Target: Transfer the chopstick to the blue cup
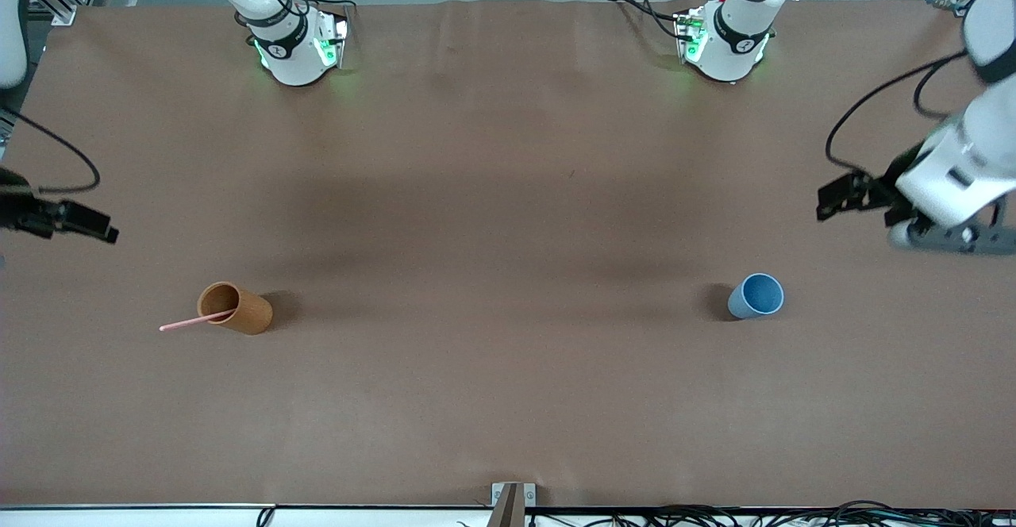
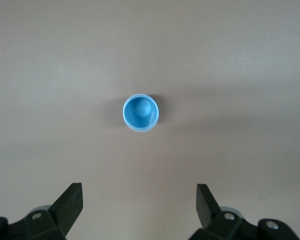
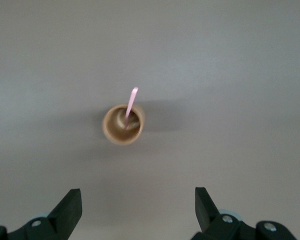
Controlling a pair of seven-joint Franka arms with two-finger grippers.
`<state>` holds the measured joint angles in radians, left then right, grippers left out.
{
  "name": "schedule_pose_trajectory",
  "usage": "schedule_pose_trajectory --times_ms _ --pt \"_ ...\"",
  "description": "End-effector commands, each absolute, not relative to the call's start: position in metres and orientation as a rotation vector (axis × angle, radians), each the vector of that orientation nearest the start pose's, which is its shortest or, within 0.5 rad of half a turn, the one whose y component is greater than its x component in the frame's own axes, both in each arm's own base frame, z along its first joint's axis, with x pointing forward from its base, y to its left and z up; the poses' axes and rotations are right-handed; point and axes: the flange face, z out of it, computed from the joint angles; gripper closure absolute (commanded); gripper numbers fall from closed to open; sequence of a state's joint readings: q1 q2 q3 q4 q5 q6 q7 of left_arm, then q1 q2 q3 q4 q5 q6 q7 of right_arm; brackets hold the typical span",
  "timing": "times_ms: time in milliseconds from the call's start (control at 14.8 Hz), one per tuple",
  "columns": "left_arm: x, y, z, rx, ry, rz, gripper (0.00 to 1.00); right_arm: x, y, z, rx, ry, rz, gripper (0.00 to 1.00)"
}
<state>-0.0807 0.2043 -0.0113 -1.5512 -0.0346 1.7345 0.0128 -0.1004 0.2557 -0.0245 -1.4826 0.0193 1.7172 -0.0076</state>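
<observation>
Pink chopstick (image 1: 194,321), light, stiff and slippery, leans in the orange-brown cup (image 1: 236,308); pinch its protruding end. Right gripper (image 3: 135,210) and left gripper (image 2: 139,210) hang spread, empty, the left over the blue cup (image 1: 756,296).

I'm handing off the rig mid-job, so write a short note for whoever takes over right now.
Left gripper: open, empty, up over the table near the blue cup.
Right gripper: open, empty, up near the orange-brown cup.
The chopstick stands leaning in the orange-brown cup, toward the right arm's end; the blue cup is empty.
Done: nothing.
Left: grasp the chopstick, lift it out, put it in the blue cup.
</observation>
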Motion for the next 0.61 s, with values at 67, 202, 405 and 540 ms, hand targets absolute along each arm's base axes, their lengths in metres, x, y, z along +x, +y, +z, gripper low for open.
schedule_pose_trajectory --times_ms 67,202,405,540 --pt "0.634 -0.032 0.437 -3.157 0.184 -0.046 0.0 0.668 -0.078 0.449 -3.018 0.292 0.129 0.0" --pt "0.635 -0.032 0.39 -3.156 0.179 -0.056 0.0 0.691 -0.075 0.424 -2.983 0.346 0.123 0.03" --pt "0.63 -0.021 0.335 -3.152 0.147 -0.02 0.0 0.718 -0.083 0.389 -2.984 0.389 0.06 0.06" --pt "0.636 -0.025 0.298 -3.15 0.138 -0.013 0.0 0.72 -0.091 0.38 -2.981 0.422 0.055 0.17"
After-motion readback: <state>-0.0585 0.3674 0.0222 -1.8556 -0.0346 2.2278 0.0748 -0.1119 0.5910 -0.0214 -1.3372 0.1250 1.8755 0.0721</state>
